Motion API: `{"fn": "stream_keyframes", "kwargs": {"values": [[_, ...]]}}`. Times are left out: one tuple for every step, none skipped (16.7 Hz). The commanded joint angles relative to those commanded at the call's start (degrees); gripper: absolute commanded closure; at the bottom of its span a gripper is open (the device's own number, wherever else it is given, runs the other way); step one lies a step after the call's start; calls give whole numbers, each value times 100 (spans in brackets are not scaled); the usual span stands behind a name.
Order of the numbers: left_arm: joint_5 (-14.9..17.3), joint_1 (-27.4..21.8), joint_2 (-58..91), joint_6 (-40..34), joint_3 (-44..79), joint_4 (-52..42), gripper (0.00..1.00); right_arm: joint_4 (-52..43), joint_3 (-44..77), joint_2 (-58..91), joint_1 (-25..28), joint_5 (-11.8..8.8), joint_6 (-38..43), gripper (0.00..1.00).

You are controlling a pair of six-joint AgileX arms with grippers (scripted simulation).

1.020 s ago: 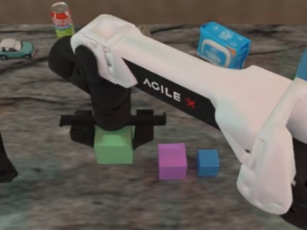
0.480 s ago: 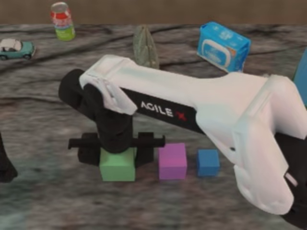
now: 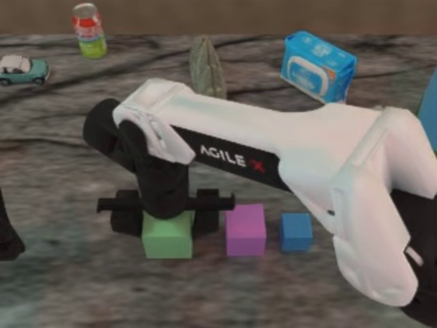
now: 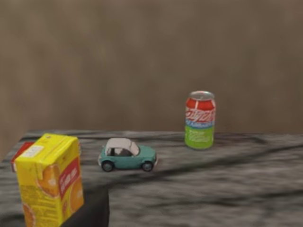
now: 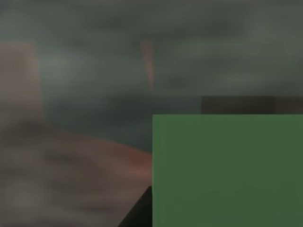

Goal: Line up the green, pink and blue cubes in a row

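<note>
The green cube (image 3: 167, 236) sits at the left end of a row with the pink cube (image 3: 245, 229) in the middle and the small blue cube (image 3: 295, 231) on the right. A narrow gap separates green from pink. My right gripper (image 3: 167, 213) reaches down over the green cube, with a black finger against each of its sides, shut on it. The right wrist view shows the green cube (image 5: 227, 170) very close. My left arm (image 3: 5, 232) stays parked at the table's left edge.
At the back stand a soda can (image 3: 89, 29), a teal toy car (image 3: 22, 68), a grey-green cone shape (image 3: 207, 68) and a blue-and-white packet (image 3: 318, 63). An orange juice carton (image 4: 49, 182) shows in the left wrist view.
My right gripper carried the green cube toward the front and slightly right, bringing it level with the pink and blue cubes. Over the last half second almost nothing moved.
</note>
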Motion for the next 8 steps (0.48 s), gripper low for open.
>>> {"fn": "stream_keyframes", "kwargs": {"values": [[0,0,0,0,0,0,0,0,0,0,0,0,0,55],[0,0,0,0,0,0,0,0,0,0,0,0,0,47],[0,0,0,0,0,0,0,0,0,0,0,0,0,40],[0,0,0,0,0,0,0,0,0,0,0,0,0,32],[0,0,0,0,0,0,0,0,0,0,0,0,0,25],[0,0,0,0,0,0,0,0,0,0,0,0,0,17],[0,0,0,0,0,0,0,0,0,0,0,0,0,10],[0,0,0,0,0,0,0,0,0,0,0,0,0,2]]}}
